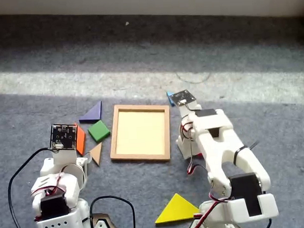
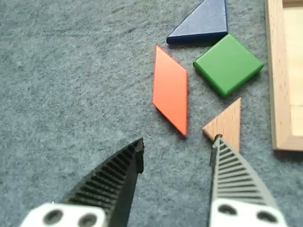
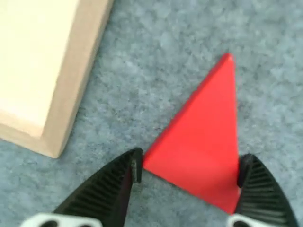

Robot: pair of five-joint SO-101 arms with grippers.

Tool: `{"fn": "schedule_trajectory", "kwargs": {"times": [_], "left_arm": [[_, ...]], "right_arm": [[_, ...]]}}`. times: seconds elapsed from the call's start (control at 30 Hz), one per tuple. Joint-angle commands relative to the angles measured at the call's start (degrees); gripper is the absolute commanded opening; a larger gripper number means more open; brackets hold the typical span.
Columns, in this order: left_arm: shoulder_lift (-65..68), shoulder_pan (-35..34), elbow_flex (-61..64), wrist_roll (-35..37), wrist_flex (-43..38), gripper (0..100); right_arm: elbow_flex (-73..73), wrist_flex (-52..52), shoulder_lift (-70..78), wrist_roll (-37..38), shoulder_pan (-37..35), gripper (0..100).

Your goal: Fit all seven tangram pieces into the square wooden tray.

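Note:
The square wooden tray (image 1: 114, 133) lies in the middle of the grey carpet with nothing in it. My left gripper (image 2: 177, 144) is open just above the carpet, short of an orange parallelogram (image 2: 170, 89). One of its fingertips (image 2: 217, 143) is at the corner of a tan triangle (image 2: 226, 124). A green square (image 2: 228, 64) and a navy triangle (image 2: 202, 22) lie beyond them, beside the tray's rim (image 2: 279, 75). My right gripper (image 3: 190, 165) is open and straddles the wide end of a red triangle (image 3: 203, 127), which lies flat by the tray's corner (image 3: 71, 80).
A large yellow triangle (image 1: 177, 209) lies near the front, by the right arm's base (image 1: 246, 200). A small blue piece (image 1: 170, 96) shows beside the right wrist, past the tray's far right corner. Cables loop round the left arm's base (image 1: 55, 209).

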Motion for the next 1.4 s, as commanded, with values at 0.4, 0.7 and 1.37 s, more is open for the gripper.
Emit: {"fn": "schedule_trajectory", "kwargs": {"times": [0.4,0.7,1.37], "left_arm": [[-0.13,-0.48,-1.98,0.53,-0.88,24],[-0.13,-0.48,-1.98,0.53,-0.88,24],[-0.13,-0.48,-1.98,0.53,-0.88,24]], "right_arm": [[-4.62,-0.84,1.01,2.2,1.19,23.8],[-4.26,-0.75,-0.92,2.2,1.19,17.8],[-6.11,9.19,-25.54,-5.36,-11.21,17.7]]}}
